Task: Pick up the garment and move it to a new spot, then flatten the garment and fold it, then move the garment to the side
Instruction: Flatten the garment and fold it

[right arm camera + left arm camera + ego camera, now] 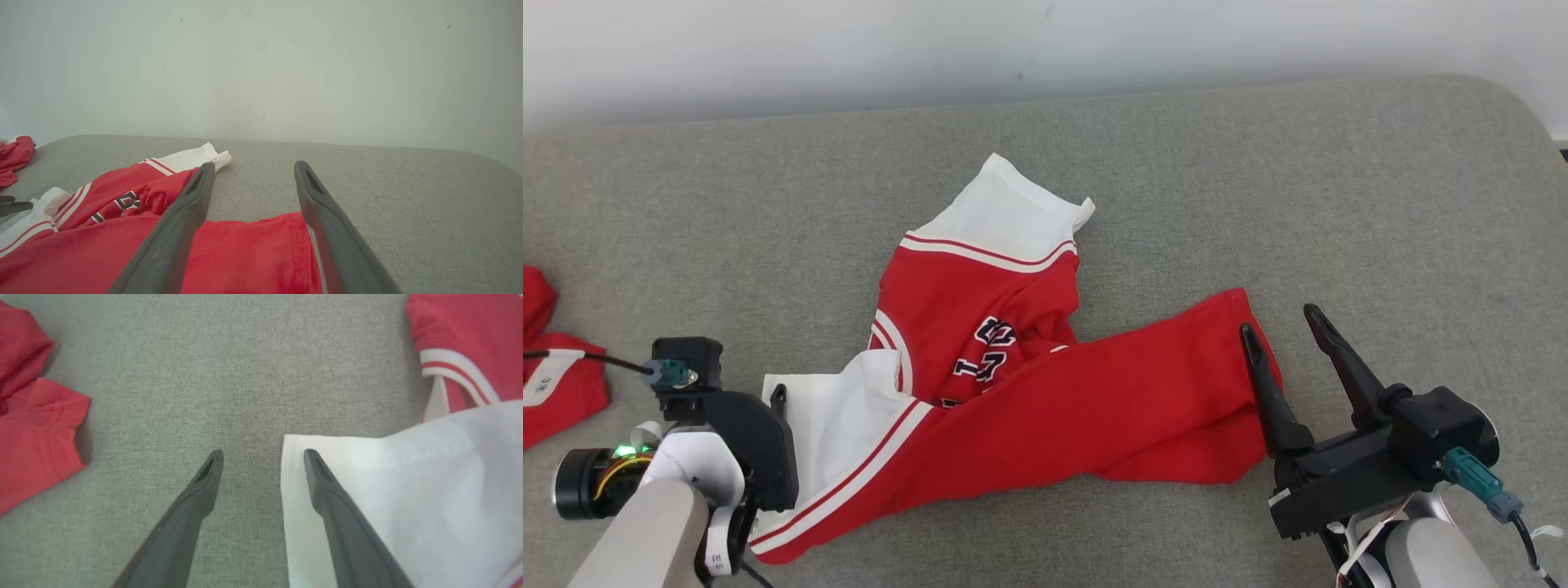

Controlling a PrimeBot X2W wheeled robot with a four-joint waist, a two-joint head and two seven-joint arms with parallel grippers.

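Both end effectors stood open and held nothing. Seen from its own wrist, the left end effector (263, 457) had its jaws spread across the corner of the garment's white sleeve (408, 490): one finger (327, 490) lay over the white cloth just inside the hem, and the other finger (200, 490) was over the bare grey fabric-covered surface (245, 375). Whether either tip touched what was below it could not be told.

In the head view the right end effector (1280, 322) pointed up the frame at the garment's far right end. Its inner finger (1266, 384) crossed the red edge there, while its outer finger (1343, 359) was over bare grey just beside the cloth.

The garment (1029, 400), a red jersey with white sleeves, white and red trim and dark lettering, lay crumpled near the middle of the surface, between the two arms. One white sleeve (1005, 216) pointed toward the pale wall (1013, 49). A long red panel was folded across the body toward the right.

A second red garment (564, 384) with a white label (543, 376) lay at the left edge, well apart from the jersey.
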